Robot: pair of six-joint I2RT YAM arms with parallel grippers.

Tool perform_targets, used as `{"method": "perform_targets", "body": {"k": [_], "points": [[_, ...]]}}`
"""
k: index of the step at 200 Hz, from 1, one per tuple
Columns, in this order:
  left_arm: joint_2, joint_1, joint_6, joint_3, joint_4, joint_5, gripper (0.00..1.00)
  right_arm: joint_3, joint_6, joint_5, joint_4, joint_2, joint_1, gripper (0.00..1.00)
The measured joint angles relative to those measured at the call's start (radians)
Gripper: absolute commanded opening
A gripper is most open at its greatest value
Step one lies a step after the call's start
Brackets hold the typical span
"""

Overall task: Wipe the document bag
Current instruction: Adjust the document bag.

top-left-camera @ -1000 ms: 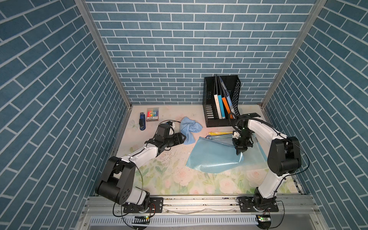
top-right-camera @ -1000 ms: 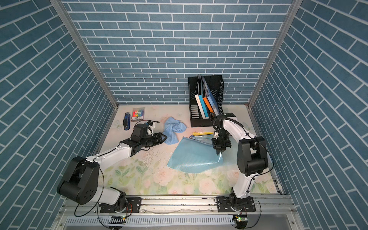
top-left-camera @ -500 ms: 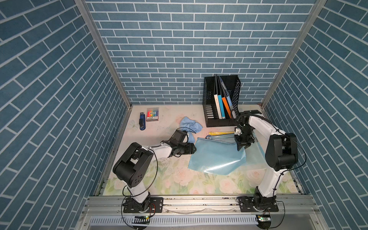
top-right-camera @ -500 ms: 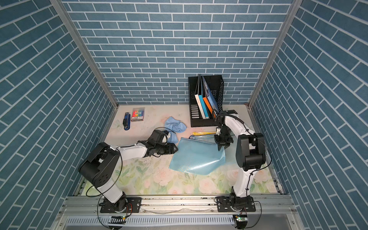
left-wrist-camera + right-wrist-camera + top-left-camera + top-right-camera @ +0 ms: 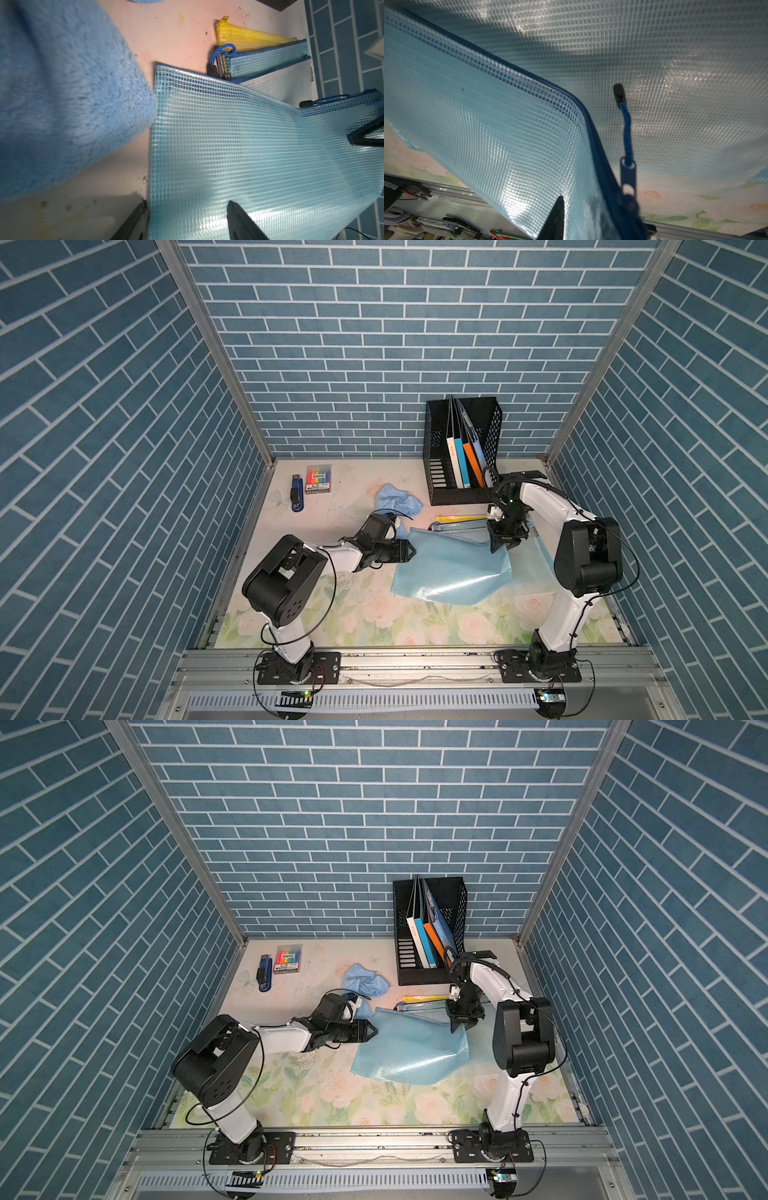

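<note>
Left gripper (image 5: 412, 550) lies low over the floral table (image 5: 332, 614), nearer than the black file rack (image 5: 493, 435) and off to its left, with its jaws parted moderately. In the left wrist view one of its fingers (image 5: 243, 222) sits over the document bag (image 5: 239, 145) and the other is just outside the bag's edge, so that edge runs between them. The bag, a translucent light-blue mesh zip pouch, is spread on the table directly in front of the rack, and I can make out nothing of its contents. Right gripper (image 5: 506, 547) points down at the bag's corner closest to the rack, where the sheet is raised and curled. In the right wrist view only one finger (image 5: 555, 220) shows, against the bag's dark-blue zip edge, with the blue zip pull (image 5: 627, 133) beside it; these jaws stand slightly open, but whether they grip the bag cannot be told. Between bag and rack, partly under the bag, lie a clear pouch (image 5: 278, 83), a blue-edged pouch (image 5: 268, 60) with dark pen-like things showing through one end, and a yellow pouch (image 5: 249, 39). A crumpled blue cloth (image 5: 395, 499) lies left of the rack, reaching the left arm's wrist. The rack holds upright books (image 5: 461, 464), white, blue and orange, leaning. Well to the rack's left are a blue stapler (image 5: 296, 495) and a marker pack (image 5: 318, 480).
</note>
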Motion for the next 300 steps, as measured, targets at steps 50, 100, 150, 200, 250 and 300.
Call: {"method": "perform_targets", "body": {"k": [50, 100, 150, 200, 250, 300], "points": [[-0.008, 0.000, -0.021, -0.044, 0.034, 0.005, 0.33, -0.045, 0.001, -0.032, 0.027, -0.032, 0.000, 0.31], [-0.063, 0.001, -0.044, -0.112, 0.028, -0.027, 0.18, -0.070, 0.009, -0.055, 0.047, -0.056, 0.005, 0.25], [-0.088, 0.001, -0.053, -0.124, 0.025, -0.047, 0.17, -0.100, 0.010, -0.065, 0.055, -0.094, 0.010, 0.19], [-0.164, 0.007, -0.055, -0.124, 0.029, -0.081, 0.13, -0.120, 0.014, -0.072, 0.056, -0.128, 0.014, 0.15], [-0.211, 0.016, -0.067, -0.168, 0.037, -0.115, 0.07, -0.127, 0.016, -0.079, 0.060, -0.143, 0.019, 0.12], [-0.225, 0.017, -0.095, -0.215, 0.055, -0.116, 0.08, -0.134, 0.017, -0.084, 0.077, -0.144, 0.024, 0.06]]}}
